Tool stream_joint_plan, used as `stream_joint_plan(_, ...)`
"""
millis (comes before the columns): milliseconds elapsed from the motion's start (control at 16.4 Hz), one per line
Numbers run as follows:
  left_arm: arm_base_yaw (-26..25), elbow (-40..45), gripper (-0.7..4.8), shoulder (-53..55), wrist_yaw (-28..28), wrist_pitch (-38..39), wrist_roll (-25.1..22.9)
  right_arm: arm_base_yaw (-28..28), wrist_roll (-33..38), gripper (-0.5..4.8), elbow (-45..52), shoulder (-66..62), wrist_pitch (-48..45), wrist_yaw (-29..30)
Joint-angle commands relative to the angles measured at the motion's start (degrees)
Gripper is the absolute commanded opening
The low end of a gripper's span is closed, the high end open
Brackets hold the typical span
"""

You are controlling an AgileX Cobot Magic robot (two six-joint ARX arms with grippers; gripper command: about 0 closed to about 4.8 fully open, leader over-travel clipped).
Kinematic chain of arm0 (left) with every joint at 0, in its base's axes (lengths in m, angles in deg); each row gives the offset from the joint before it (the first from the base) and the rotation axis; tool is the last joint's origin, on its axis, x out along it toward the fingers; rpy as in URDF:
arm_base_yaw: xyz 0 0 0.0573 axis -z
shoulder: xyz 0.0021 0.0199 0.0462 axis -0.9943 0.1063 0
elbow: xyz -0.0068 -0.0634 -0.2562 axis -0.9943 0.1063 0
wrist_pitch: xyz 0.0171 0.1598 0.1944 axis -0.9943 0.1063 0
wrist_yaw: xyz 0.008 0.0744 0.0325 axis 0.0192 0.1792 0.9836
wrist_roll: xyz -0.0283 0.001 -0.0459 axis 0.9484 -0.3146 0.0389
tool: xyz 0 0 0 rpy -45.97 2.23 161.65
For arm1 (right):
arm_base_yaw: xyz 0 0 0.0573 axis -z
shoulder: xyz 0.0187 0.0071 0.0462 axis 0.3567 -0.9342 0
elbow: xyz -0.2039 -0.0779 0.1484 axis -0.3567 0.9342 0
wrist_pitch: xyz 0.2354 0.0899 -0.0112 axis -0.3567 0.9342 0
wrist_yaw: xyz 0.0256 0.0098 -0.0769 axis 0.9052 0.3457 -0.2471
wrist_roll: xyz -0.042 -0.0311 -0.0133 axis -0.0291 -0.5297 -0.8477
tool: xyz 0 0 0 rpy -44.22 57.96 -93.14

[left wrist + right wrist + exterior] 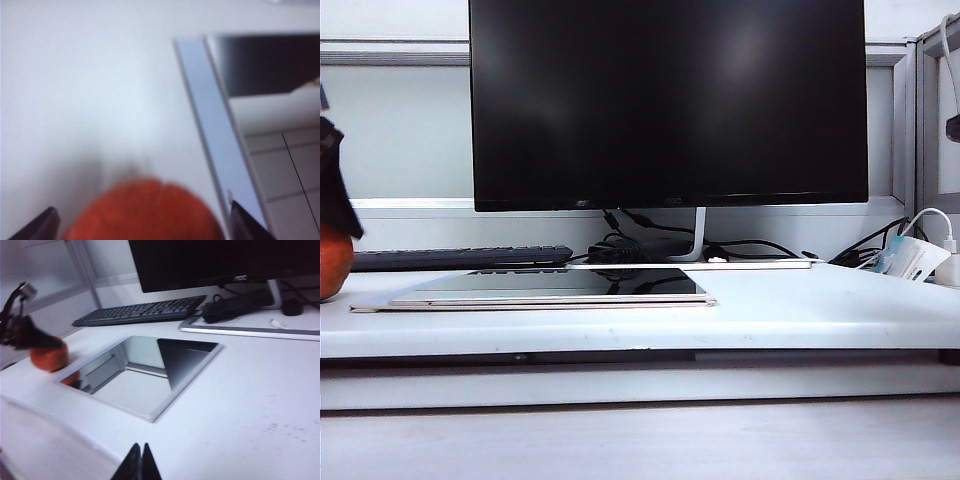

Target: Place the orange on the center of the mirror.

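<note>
Orange (145, 212): seen on the tabletop (800, 310) by its left edge, just beside the mirror (560, 285), not on it.
Left gripper (142, 220): spread wide, a finger on each side of the orange; contact cannot be told through the blur.
Right gripper (141, 462): pressed together, empty, well apart.
Nearer arm: left.
Coming move: judged a carry sideways toward the mirror's middle.
Mirror face: nothing lies on it.

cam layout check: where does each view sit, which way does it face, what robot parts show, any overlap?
Exterior: low at the table front, facing the monitor; left gripper at the left edge.
Left wrist: looks down past open jaws at the orange, mirror beside it.
Right wrist: raised, back from the mirror, faces the keyboard; right gripper shut.
All three share the orange and mirror.
</note>
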Motion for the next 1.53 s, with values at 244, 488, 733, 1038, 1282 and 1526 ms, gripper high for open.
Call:
stream_joint_plan(244,0.04,0.0,-0.3,-0.2,-0.74,5.55,-1.51,0.02,-0.02,-0.01,0.39,0.0,-1.22,-3.08)
stream_joint_plan(488,0.48,-0.11,-0.06,-0.22,-16.72,-9.77,6.29,-0.02,0.0,-0.01,0.39,0.0,-1.25,-3.02)
stream_joint_plan(733,11.47,-1.49,-0.06,1.9,-18.49,-34.12,10.19,0.0,-0.02,-0.01,0.39,0.0,-1.25,-3.02)
stream_joint_plan(1038,22.18,-6.27,-0.06,14.91,-9.6,-32.83,6.73,0.02,-0.02,-0.01,0.39,0.0,-1.4,-3.04)
stream_joint_plan(1282,26.62,-6.38,-0.05,23.91,-5.46,-35.23,6.82,-0.04,0.0,-0.01,0.39,0.0,-1.4,-2.99)
stream_joint_plan(1526,27.67,-6.38,-0.04,24.83,-0.5,-34.07,6.82,-0.02,-0.02,-0.01,0.39,0.0,-1.4,-3.02)
